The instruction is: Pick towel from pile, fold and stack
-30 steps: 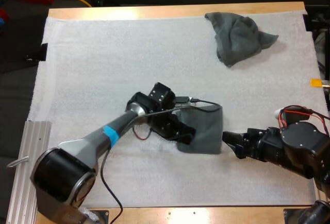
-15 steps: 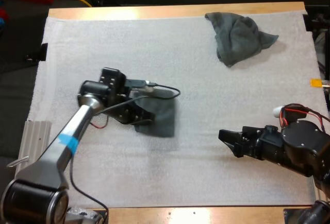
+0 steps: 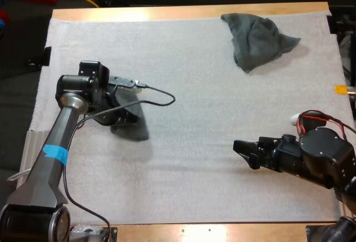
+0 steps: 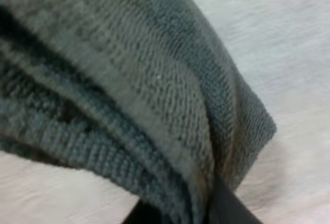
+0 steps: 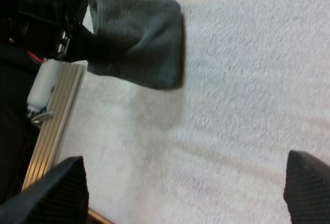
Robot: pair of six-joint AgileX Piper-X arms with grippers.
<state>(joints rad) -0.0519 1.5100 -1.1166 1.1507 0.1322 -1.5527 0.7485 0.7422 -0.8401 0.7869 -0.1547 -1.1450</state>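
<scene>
Left jaws clamped, right jaws apart

Mat (image 3: 194, 86) covers the counter (image 3: 167, 13). Folded towel (image 3: 135, 125) is toward the mat's left edge, midway front to back, between the left fingers (image 3: 120, 122), arm coming in from the near left corner. Crumpled towel (image 3: 257, 39) lies on the mat's far right corner, well apart. Right fingers (image 3: 243, 144) are over the mat right of the middle, nearer the front.

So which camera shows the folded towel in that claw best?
The right wrist view: the folded towel shows nearly whole. In the high view the left arm covers part of it; the left wrist view gives close-up layers.
</scene>
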